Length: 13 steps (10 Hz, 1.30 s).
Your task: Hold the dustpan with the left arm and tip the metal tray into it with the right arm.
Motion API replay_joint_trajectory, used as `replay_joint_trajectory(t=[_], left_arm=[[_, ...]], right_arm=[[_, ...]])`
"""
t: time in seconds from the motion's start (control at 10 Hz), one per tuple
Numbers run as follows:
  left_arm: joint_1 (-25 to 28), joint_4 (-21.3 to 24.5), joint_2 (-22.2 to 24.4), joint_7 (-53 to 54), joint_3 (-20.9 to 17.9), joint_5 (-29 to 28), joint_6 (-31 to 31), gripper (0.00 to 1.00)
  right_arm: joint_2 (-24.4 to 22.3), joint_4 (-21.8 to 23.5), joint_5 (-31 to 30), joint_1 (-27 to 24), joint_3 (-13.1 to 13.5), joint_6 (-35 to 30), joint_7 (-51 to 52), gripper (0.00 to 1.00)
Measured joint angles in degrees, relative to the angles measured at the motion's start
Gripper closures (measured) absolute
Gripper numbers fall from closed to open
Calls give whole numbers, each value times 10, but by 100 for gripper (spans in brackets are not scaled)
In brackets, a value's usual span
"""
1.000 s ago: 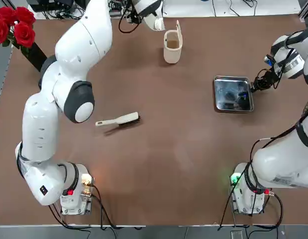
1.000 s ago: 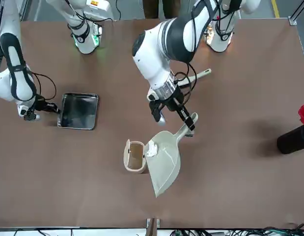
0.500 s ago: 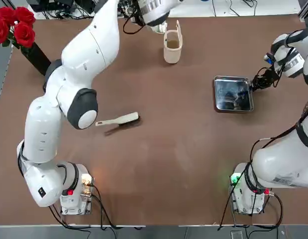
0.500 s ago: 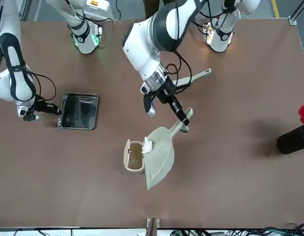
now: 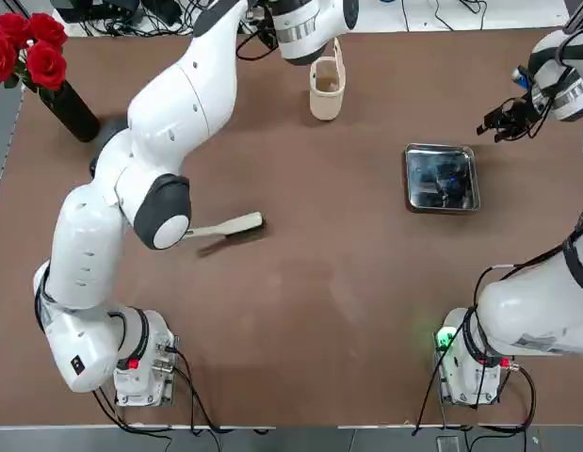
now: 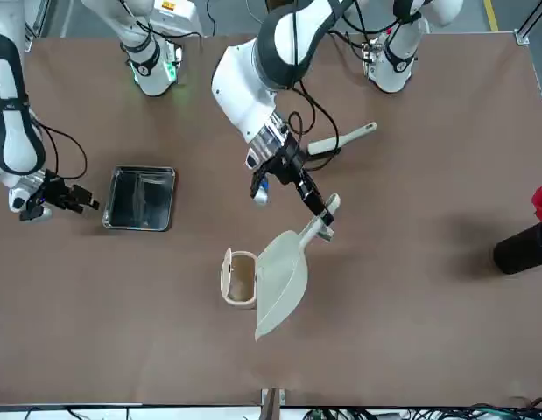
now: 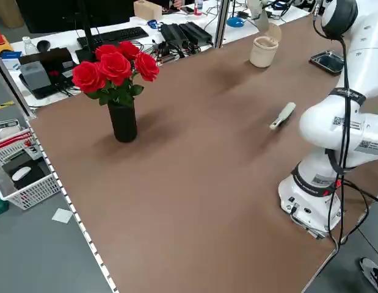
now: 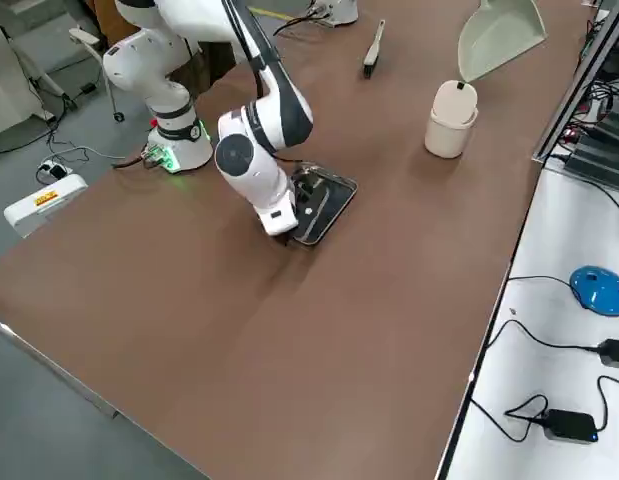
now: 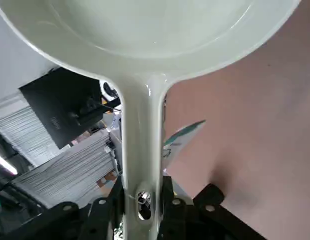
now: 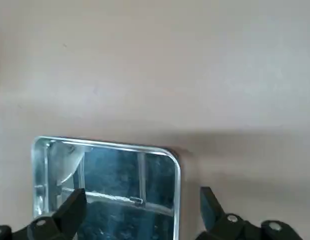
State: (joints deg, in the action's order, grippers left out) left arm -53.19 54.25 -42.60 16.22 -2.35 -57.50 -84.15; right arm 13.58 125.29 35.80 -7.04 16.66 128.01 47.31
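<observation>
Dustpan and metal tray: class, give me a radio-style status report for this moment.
Left gripper shut on the dustpan handle, scoop aloft beside the cup holder. Right gripper open, clear of the metal tray. Tray flat on table. Nothing in the way.

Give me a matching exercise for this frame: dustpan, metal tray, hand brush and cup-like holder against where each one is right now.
1. dustpan
2. metal tray
3. hand brush
4. cup-like holder

A. lying on the table next to the left arm
B. flat on the table, apart from the open right gripper
C. upright near the far table edge
D. clamped by its handle in the left gripper

Pairs: 1-D, 2-B, 3-A, 4-C
</observation>
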Motion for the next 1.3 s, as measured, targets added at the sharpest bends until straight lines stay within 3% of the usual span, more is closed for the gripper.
replay_joint_trajectory(t=[0.1, 0.3, 0.5, 0.7, 0.9, 1.1, 1.3], left_arm=[[-3, 0, 0, -5, 0, -3, -1, 67], [-8, -7, 3, -6, 11, 1, 17, 67], [-6, -12, 22, -1, 31, 62, 62, 67], [29, -12, 49, 48, 31, 159, 76, 67], [86, -2, 77, 121, 31, 238, 76, 67], [122, 67, 121, 167, 31, 292, 31, 67], [137, 225, 208, 171, 27, 319, -89, 67]], right_arm=[[-12, -22, -43, 2, 0, -32, -41, 0], [-40, -119, -171, 11, -2, -153, -176, 0], [-69, -223, -236, 27, -9, -257, -266, 0], [-92, -272, -288, 31, -47, -308, -343, 0], [-113, -288, -317, 31, -93, -328, -385, 0], [-129, -319, -351, 35, -134, -373, -428, 0], [-137, -343, -368, 39, -148, -398, -436, 0]])
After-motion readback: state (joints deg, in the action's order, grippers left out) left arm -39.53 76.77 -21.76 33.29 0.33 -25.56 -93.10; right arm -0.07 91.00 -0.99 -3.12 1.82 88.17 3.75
